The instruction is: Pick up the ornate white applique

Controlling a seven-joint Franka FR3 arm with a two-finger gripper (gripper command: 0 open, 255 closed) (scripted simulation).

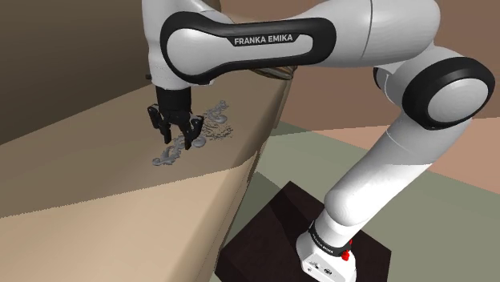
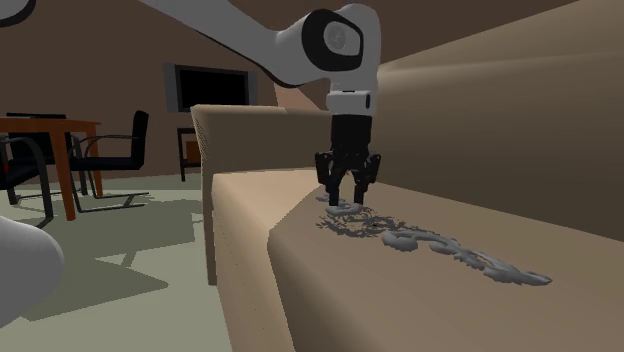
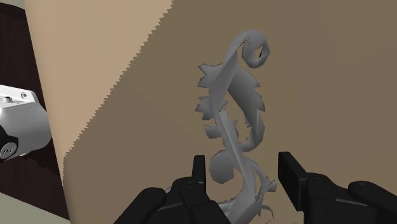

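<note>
The applique (image 2: pixel 450 245) is a long grey-white piece of leafy scrollwork lying flat on the tan sofa seat (image 2: pixel 400 300). In the shoulder view the applique (image 1: pixel 218 120) runs along the seat near its front edge. My gripper (image 2: pixel 348 198) points straight down over the middle part of it, just above the seat. In the wrist view my gripper (image 3: pixel 242 167) is open; its black fingers (image 3: pixel 198 168) stand either side of the applique (image 3: pixel 232 95) near that part, with a gap on one side. The rest of the scroll stretches away from the fingers.
The sofa backrest (image 2: pixel 500 110) rises behind the seat and an armrest (image 2: pixel 250 130) closes its far end. The seat's front edge (image 1: pixel 240 172) drops to the floor by my dark stand (image 1: pixel 272 240). A wooden table (image 2: pixel 50 130) and black chairs (image 2: pixel 115 150) stand farther off.
</note>
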